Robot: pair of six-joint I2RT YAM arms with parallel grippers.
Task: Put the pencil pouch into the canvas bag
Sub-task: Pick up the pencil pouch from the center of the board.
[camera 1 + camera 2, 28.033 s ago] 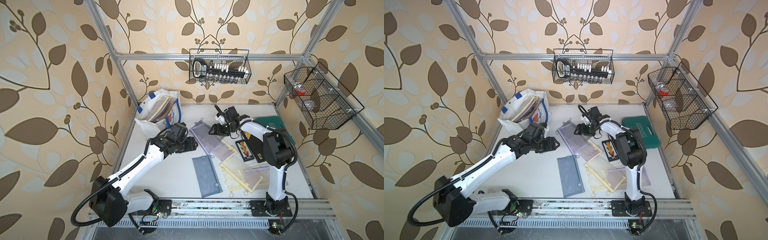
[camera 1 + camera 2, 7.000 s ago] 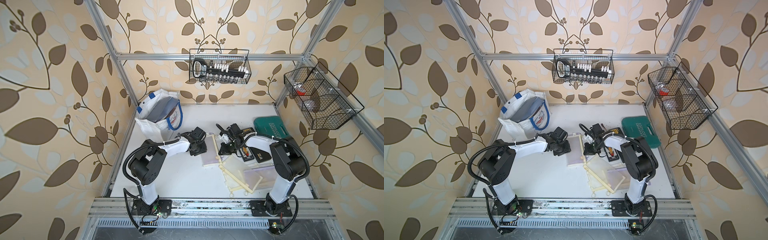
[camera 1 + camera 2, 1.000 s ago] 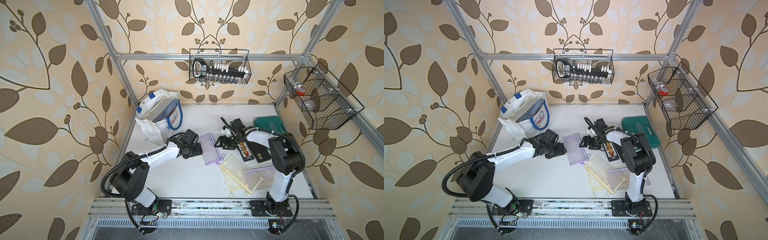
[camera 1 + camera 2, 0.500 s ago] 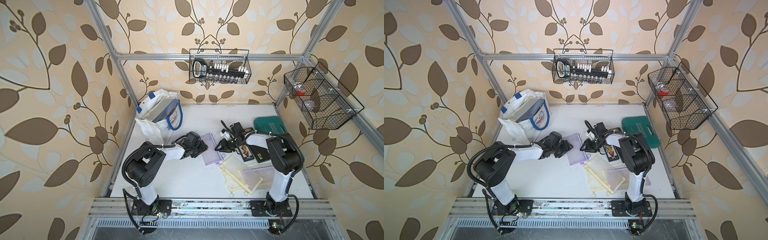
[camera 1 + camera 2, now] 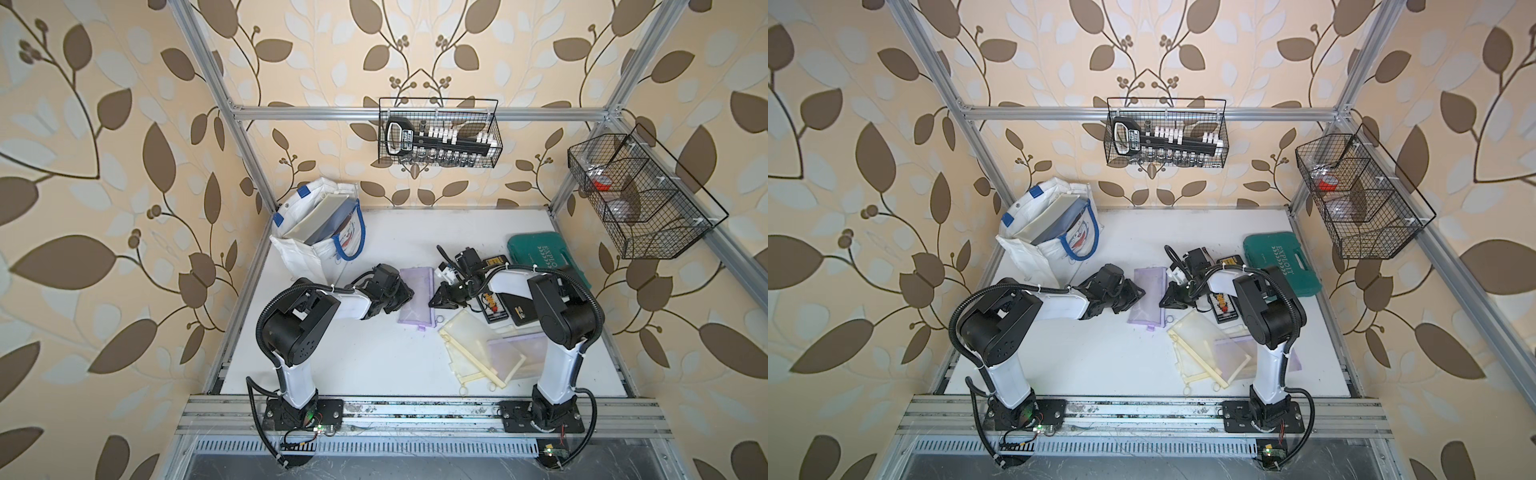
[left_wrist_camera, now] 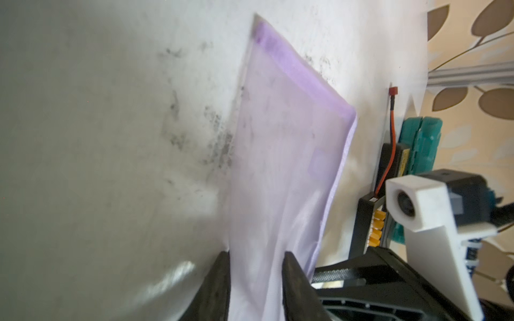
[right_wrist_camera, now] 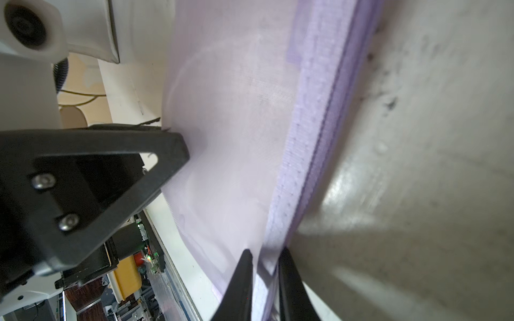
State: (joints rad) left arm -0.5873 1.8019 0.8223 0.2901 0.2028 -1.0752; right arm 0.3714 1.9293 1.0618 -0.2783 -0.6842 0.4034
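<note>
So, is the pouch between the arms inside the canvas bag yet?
Out: the pouch lies on the table, apart from the canvas bag.

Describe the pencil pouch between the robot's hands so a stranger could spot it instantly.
On the white table, look right of the canvas bag. Between the left hand and right hand is the lilac pencil pouch. It lies unstacked; the cream and purple pouches overlap nearer the front.
</note>
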